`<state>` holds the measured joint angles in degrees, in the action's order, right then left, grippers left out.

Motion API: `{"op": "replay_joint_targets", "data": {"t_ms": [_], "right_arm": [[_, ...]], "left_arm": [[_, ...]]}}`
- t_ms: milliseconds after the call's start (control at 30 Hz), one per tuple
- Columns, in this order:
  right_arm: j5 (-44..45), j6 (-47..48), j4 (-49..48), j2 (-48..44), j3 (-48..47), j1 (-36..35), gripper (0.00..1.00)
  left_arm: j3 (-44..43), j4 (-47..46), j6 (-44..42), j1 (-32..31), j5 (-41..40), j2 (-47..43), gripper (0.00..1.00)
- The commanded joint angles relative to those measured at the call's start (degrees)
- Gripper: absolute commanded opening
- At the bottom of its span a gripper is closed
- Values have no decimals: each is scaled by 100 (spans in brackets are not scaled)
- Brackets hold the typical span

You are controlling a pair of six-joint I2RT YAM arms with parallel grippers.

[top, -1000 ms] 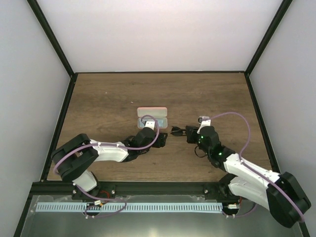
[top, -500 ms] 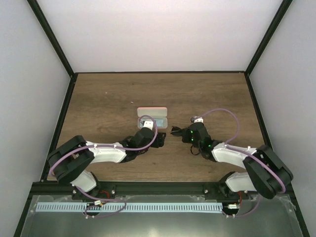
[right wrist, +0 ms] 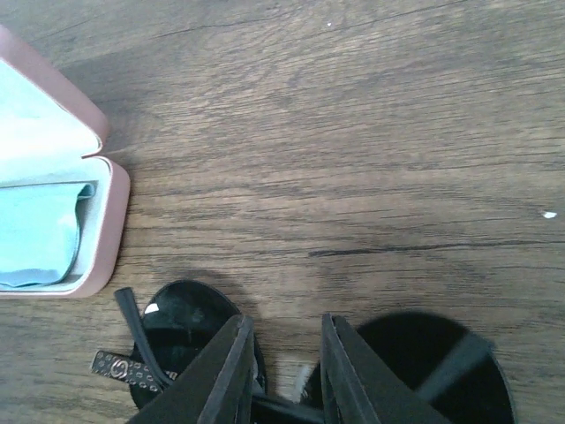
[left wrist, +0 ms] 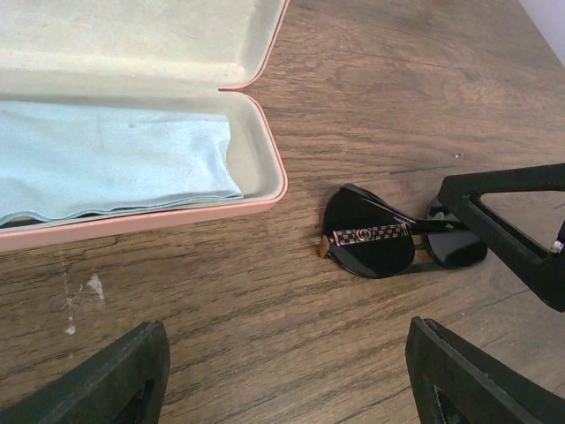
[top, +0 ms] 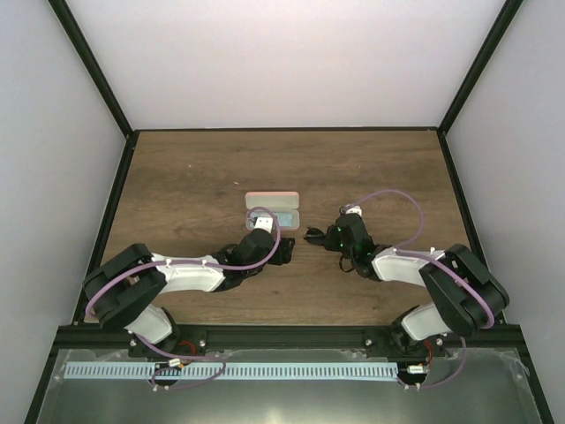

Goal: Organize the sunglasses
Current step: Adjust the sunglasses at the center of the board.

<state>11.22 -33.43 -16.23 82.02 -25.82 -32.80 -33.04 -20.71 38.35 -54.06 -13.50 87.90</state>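
Observation:
The sunglasses (left wrist: 380, 243), with dark round lenses and a patterned temple arm, lie on the wooden table right of the open pink case (left wrist: 265, 190). They also show in the top view (top: 313, 237) and the right wrist view (right wrist: 181, 331). My right gripper (right wrist: 284, 371) is down over the sunglasses' bridge with its jaws a narrow gap apart, one finger over each lens's inner edge. It also shows in the top view (top: 325, 237). My left gripper (left wrist: 291, 380) is wide open and empty, low over bare wood just before the case and the sunglasses; it also shows in the top view (top: 282, 251).
A light blue cloth (left wrist: 106, 159) lies inside the case's lower half, and the lid (left wrist: 132, 35) lies open behind it. The case also shows in the top view (top: 272, 210). Dark frame rails and white walls bound the table.
The right arm's elbow has swung in towards the middle and its wrist has turned over the sunglasses. The sunglasses, the case and the left arm have hardly moved.

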Motion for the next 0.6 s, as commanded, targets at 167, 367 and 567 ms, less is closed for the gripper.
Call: {"op": "replay_joint_targets", "data": {"t_ms": [167, 367, 567], "right_arm": [[-72, 20, -51, -468, 146, 38, 23], [218, 144, 202, -673, 35, 37, 23], [-131, 140, -66, -524, 237, 41, 23]], "left_arm": [[47, -100, -31, -32, 107, 94, 76], [4, -86, -37, -32, 142, 145, 76], [11, 3, -50, -28, 114, 97, 76]]}}
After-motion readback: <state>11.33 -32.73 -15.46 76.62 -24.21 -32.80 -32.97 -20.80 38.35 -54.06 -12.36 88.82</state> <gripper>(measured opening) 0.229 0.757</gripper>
